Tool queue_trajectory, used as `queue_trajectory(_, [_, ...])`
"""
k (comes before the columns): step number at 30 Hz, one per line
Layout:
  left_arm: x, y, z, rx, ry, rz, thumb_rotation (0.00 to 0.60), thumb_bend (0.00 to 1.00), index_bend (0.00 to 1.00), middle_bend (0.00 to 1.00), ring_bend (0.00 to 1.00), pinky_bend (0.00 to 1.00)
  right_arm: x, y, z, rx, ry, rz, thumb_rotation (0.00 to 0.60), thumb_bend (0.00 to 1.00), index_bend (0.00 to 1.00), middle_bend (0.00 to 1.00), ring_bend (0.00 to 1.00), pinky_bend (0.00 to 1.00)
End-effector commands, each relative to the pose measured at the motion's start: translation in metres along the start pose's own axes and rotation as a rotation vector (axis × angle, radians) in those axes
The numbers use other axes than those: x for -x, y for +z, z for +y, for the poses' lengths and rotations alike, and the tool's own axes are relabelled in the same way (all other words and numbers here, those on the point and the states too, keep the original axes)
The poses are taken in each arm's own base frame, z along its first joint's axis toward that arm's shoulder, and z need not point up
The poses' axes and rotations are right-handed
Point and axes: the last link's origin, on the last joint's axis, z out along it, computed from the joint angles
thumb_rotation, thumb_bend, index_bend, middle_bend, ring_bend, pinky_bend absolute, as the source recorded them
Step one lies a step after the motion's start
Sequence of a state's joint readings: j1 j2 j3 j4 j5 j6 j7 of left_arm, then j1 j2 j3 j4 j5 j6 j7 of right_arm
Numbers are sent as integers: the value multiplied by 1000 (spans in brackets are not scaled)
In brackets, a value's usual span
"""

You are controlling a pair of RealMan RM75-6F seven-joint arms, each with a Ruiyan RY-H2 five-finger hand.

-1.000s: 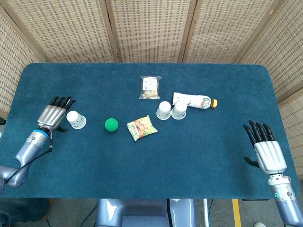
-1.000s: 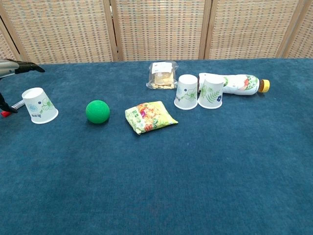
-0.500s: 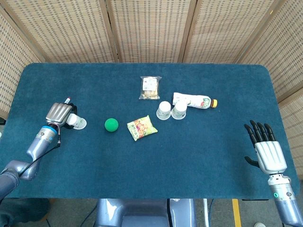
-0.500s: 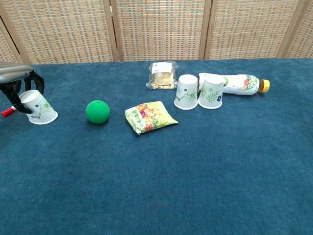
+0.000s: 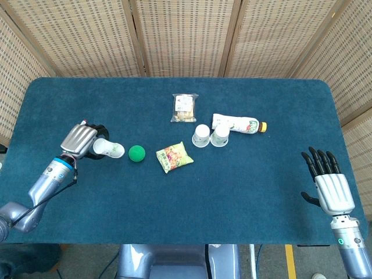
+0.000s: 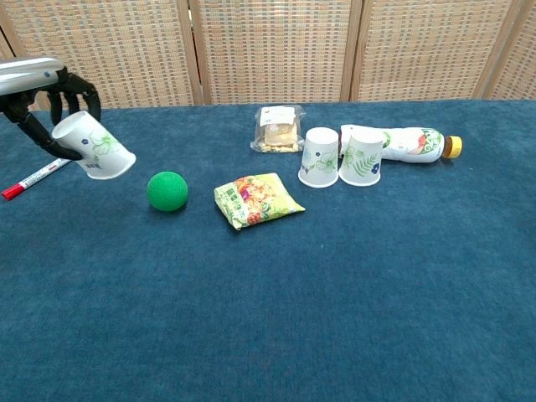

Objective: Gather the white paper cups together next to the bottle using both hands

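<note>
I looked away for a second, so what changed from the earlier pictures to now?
The left hand closed on the far-left paper cup, lifted it off the table and tilted it, moving toward the green ball. A red marker now shows more fully. The right hand, bottle and other two cups stayed put.

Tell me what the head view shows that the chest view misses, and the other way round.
Only the head view shows the right robot hand, open and holding nothing near the table's right edge, plus the left arm behind the left robot hand.

Only the chest view shows the red marker lying on the table below the lifted cup, and that this cup is off the surface.

Both show the left robot hand gripping a cup, the green ball, both snack packs, and two upside-down cups beside the lying bottle.
</note>
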State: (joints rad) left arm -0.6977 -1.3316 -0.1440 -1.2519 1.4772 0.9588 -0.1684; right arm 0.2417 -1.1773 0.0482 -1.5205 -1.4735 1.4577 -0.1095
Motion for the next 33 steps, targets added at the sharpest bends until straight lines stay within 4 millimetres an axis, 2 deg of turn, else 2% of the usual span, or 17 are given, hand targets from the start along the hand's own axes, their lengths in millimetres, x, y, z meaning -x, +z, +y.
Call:
queue_trajectory(1, [-28, 0, 71, 224, 55, 14, 600, 193, 551, 427, 446, 485, -2, 0, 0, 2, 4, 7, 600, 0, 0, 0, 0, 0])
queue_trajectory(5, [-16, 12, 134, 360, 80, -60, 600, 188, 551, 427, 446, 485, -2, 1, 4, 14, 5, 7, 600, 0, 0, 0, 0, 0])
queue_trajectory(10, [5, 30, 184, 444, 110, -122, 600, 187, 551, 426, 446, 485, -3, 2, 8, 31, 7, 6, 600, 0, 0, 0, 0, 0])
queue_trajectory(16, [36, 54, 230, 501, 158, -208, 600, 159, 551, 426, 446, 485, -2, 6, 14, 55, 6, -1, 600, 0, 0, 0, 0, 0])
queue_trajectory(18, [43, 59, 240, 512, 183, -216, 600, 156, 551, 426, 446, 485, -1, 7, 17, 70, 8, -6, 600, 0, 0, 0, 0, 0])
queue_trajectory(23, [52, 62, 250, 519, 211, -214, 600, 151, 550, 425, 446, 484, -2, 8, 22, 86, 12, -4, 600, 0, 0, 0, 0, 0])
queue_trajectory(26, [57, 63, 250, 519, 246, -228, 600, 73, 499, 360, 398, 422, -1, 8, 23, 87, 13, -6, 600, 0, 0, 0, 0, 0])
queue_trajectory(28, [58, 61, 248, 519, 268, -245, 600, 2, 314, 178, 213, 271, -1, 8, 23, 87, 13, -10, 600, 0, 0, 0, 0, 0])
queue_trajectory(30, [57, 59, 248, 518, 268, -248, 600, 0, 121, 40, 55, 144, -1, 8, 23, 86, 13, -10, 600, 0, 0, 0, 0, 0])
queue_trajectory(31, [53, 57, 247, 516, 257, -243, 600, 0, 48, 6, 10, 91, -1, 7, 22, 85, 13, -9, 600, 0, 0, 0, 0, 0])
queue_trajectory(33, [43, 54, 244, 509, 243, -215, 600, 0, 2, 0, 0, 40, -1, 7, 22, 83, 14, -8, 600, 0, 0, 0, 0, 0])
